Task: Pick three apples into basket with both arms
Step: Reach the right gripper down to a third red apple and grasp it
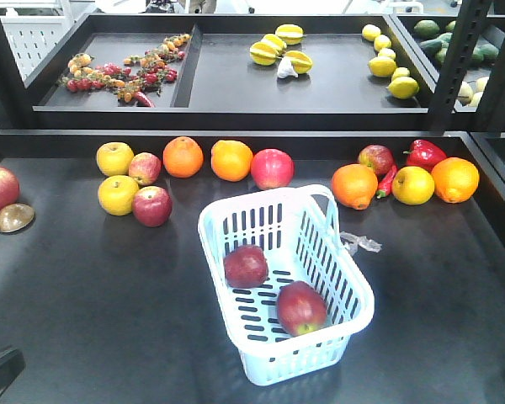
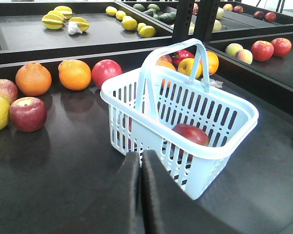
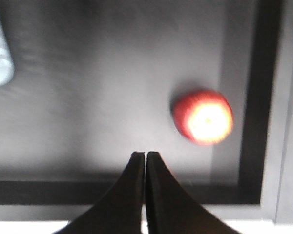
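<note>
left tool (image 2: 141, 161) sits lowest in its wrist view, fingers pressed together, holding nothing, parked well to the left of the basket. right tool (image 3: 145, 163) is likewise closed tight and empty, over bare bench (image 3: 88, 97), with a red apple (image 3: 203, 117) ahead and to its right, near the bench's edge rail; that view is blurred.

likely step: fetch the third apple. the right arm looks best placed, so it would need to open wide first, centre over the fruit, come down around its widest part, and watch the rail beside it. the left arm should stay clear of the basket rim and handle (image 2: 178, 58) during the drop.

basket (image 1: 337, 278): pale blue-white, slotted, mid-bench, handle seems raised in the left wrist view. two apples inside: one near the middle (image 1: 246, 266), one toward the near corner (image 1: 300, 307), apart from each other, both dark red with faint streaks. so two of three look done. spare red apples lie left of the basket (image 1: 152, 206).
</note>
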`<state>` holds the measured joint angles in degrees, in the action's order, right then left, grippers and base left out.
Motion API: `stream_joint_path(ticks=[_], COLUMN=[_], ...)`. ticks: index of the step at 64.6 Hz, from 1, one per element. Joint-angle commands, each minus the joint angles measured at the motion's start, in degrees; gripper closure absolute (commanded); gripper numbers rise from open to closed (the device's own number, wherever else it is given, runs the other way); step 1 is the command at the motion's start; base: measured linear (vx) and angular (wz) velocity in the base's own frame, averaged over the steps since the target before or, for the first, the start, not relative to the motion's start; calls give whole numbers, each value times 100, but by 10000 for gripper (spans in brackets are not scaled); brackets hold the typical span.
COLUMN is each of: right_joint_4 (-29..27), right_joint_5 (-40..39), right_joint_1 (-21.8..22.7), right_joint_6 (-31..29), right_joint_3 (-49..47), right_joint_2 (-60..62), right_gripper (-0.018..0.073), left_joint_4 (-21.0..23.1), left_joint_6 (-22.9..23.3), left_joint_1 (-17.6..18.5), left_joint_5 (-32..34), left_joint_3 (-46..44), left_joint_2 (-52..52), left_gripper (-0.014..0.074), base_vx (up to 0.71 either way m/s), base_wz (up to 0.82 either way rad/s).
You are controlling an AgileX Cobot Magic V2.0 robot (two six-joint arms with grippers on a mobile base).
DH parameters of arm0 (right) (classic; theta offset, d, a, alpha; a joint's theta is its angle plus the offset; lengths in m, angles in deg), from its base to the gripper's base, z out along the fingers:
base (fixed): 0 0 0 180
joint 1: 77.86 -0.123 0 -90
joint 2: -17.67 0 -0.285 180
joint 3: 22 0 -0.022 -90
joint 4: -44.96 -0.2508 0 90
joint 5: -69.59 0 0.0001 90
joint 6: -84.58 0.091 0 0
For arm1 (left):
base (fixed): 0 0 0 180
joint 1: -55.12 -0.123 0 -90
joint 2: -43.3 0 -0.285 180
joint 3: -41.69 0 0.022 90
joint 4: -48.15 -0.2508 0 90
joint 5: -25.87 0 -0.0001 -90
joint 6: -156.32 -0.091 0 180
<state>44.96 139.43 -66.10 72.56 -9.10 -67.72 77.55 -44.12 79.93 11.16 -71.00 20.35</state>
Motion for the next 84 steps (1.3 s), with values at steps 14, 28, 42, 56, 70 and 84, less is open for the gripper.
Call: stream_joint_path(ticks=[14,28,42,56,70,84], right_joint_4=[70,0,0,144,588,639], right_joint_5=[-189,85,-192,-651,-908,-1239], right_joint_1=[497,1087,1220,1220,1220,1220], right_joint_6=[27,257,298,411,598,689], right_joint_3=[240,240,240,240,240,240], right_joint_2=[176,-273,-925,-1621,-2142,-2543], right_gripper=[375,-38,-164,-127,-117,-110], left_joint_4=[98,98,98,98,98,98], left_joint_6=[48,48,48,48,48,48], left_joint_1=[4,4,4,4,4,4], left_joint_5=[342,342,342,342,342,343], left_joint_3=[-132,-132,-132,-132,-132,-132], left_joint_2=[-45,-45,-45,-45,-45,-45], left_gripper=[604,604,604,604,604,603], base_vx=[0,0,0,0,0,0], base_wz=[0,0,0,0,0,0])
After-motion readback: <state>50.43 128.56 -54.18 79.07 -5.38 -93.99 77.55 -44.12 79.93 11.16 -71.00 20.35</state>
